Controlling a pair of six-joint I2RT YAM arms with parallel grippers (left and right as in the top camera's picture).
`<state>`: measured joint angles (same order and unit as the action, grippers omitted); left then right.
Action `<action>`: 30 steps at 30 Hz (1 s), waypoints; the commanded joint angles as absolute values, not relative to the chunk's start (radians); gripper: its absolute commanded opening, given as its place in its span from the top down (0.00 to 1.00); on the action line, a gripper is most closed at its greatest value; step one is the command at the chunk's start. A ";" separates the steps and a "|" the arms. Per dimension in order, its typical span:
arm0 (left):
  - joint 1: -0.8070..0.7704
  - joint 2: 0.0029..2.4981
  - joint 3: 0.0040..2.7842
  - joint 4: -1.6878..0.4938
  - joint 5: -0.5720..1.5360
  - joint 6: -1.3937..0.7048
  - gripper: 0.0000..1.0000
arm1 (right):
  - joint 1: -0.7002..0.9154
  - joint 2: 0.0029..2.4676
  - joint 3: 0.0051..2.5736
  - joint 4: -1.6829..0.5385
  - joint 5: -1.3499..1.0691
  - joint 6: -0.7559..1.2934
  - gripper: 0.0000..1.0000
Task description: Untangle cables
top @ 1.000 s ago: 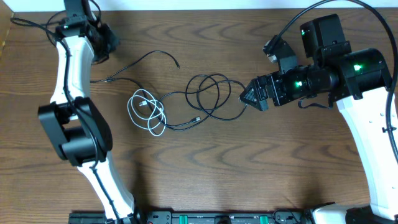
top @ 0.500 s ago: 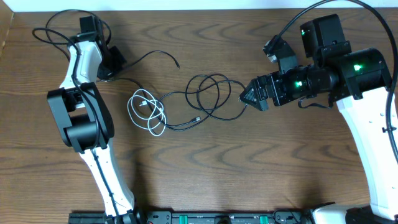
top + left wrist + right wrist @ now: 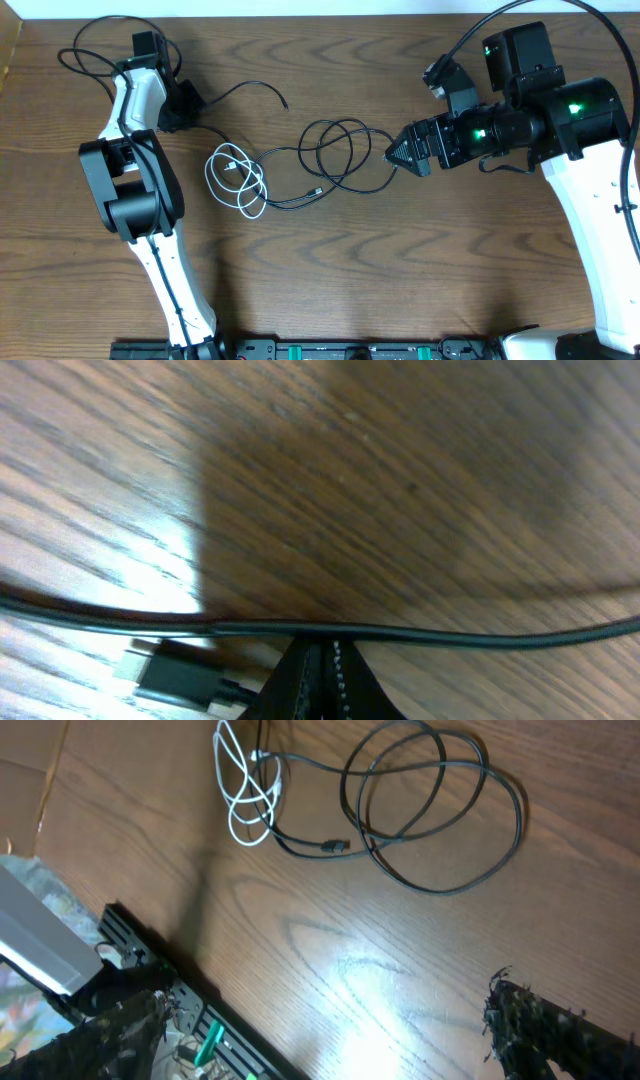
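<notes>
Left jaws: shut, tips against a thin black cable (image 3: 450, 632), a plug (image 3: 175, 678) just beside.
Right jaws: wide open, empty, just right of the black loops (image 3: 345, 155).
White cable (image 3: 238, 180): coiled mid-table (image 3: 400, 280), black cord crossing it.

Left arm (image 3: 128, 100) and right arm (image 3: 585, 220) are white-shelled with black joints (image 3: 125, 195); the right shows green lights (image 3: 574, 108).

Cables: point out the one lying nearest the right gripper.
The black cable coiled in wide loops, lying just off the open right gripper; the white cable and the thin black cable lie farther away.
</notes>
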<state>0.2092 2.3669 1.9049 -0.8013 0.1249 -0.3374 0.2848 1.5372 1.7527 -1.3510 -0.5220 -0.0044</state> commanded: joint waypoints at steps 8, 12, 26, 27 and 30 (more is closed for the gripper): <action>0.213 2.413 1.902 -0.733 0.056 -0.310 0.93 | 0.290 1.534 1.752 -1.351 -0.525 0.002 0.01; 0.213 2.418 1.902 -0.649 0.056 -0.308 0.93 | 0.290 1.534 1.752 -1.352 -0.525 0.003 0.01; 0.213 2.435 2.072 -0.479 0.176 -0.229 0.93 | 0.290 1.534 1.752 -1.346 -0.525 0.067 0.01; 0.213 2.420 2.107 -0.509 0.175 -0.229 0.92 | 0.290 1.534 1.752 -1.342 -0.525 0.071 0.01; 0.226 2.376 2.176 -0.564 0.174 -0.229 0.89 | 0.290 1.534 1.752 -1.331 -0.525 0.075 0.01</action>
